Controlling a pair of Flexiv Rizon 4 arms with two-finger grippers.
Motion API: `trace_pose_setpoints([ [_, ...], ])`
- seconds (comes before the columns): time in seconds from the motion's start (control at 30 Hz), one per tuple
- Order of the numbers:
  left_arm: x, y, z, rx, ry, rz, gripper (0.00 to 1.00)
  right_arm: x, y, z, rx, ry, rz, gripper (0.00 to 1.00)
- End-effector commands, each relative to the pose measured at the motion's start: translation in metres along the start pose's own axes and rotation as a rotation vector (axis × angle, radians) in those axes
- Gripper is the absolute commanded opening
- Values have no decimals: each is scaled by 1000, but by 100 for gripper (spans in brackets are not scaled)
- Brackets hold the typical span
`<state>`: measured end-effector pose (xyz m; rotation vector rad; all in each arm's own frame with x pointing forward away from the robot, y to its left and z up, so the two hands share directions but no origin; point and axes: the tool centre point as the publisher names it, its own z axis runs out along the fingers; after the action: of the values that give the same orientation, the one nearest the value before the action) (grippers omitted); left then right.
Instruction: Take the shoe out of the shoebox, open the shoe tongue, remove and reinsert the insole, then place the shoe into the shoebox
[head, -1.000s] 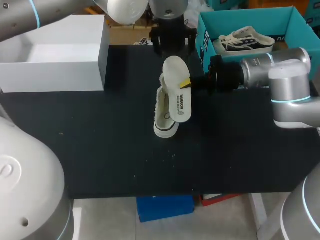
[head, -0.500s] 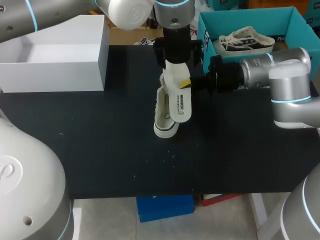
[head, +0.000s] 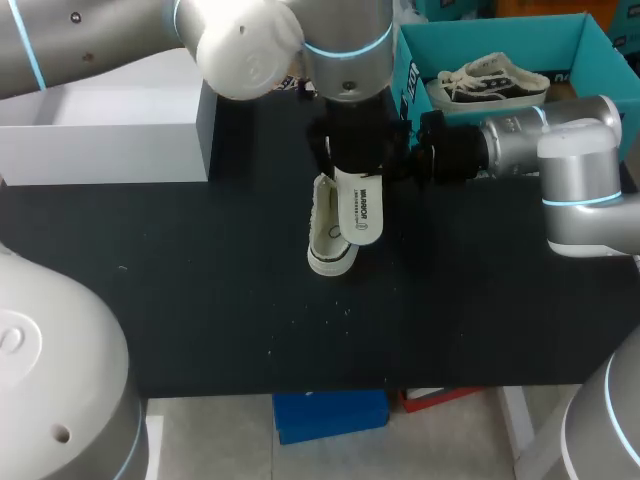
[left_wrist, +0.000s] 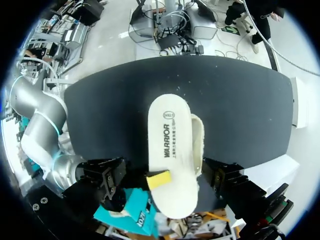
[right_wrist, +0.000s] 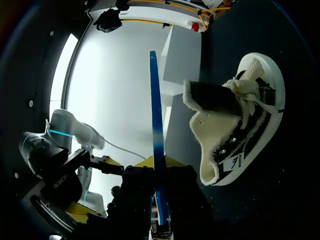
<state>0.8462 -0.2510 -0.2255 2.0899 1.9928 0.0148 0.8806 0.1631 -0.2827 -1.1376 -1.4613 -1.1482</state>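
Shoe (head: 328, 235) sits on the black table (head: 200, 300). The left arm (head: 345, 60) has moved over the upright insole (head: 361, 212), which the right gripper (head: 398, 166) pinches.

Left wrist: the left gripper (left_wrist: 170, 184) is spread wide either side of the insole.

Right wrist: fingers clamp the insole edge-on, with the shoe beside it.

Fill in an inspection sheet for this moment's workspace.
Surface: black table, a few pale specks.
Job's things: shoe stands on its sole mid-table; insole is out of it, held above it; teal shoebox at right rear holds another shoe.
Clutter: white box at left rear.
Grippers: right gripper shut on the insole's edge; left gripper open, straddling the insole's end.
Cables: some on the floor.
Surroundings: floor with boxes, equipment and a person.
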Motion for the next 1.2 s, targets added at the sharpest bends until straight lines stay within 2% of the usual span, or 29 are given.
trace_pose_setpoints([
  [0.03, 19, -17, 4, -27, -263, 0, 100, 0, 1, 1, 1, -2, 1, 0],
  [0.1, 25, -24, 4, -50, -442, -2, 100, 0, 1, 1, 1, -2, 1, 0],
  [0.27, 38, -43, 4, -80, -806, 19, 100, 0, 1, 1, 1, -2, 1, 0],
  [1.03, 38, -43, 4, -80, -806, 19, 100, 0, 1, 1, 1, -2, 1, 0],
  [1.1, 34, -37, 5, -66, -962, 14, 100, 0, 1, 1, 1, -2, 1, 0],
  [1.2, 31, -30, 6, -79, -1121, 29, 100, 0, 1, 1, 1, -2, 1, 0],
])
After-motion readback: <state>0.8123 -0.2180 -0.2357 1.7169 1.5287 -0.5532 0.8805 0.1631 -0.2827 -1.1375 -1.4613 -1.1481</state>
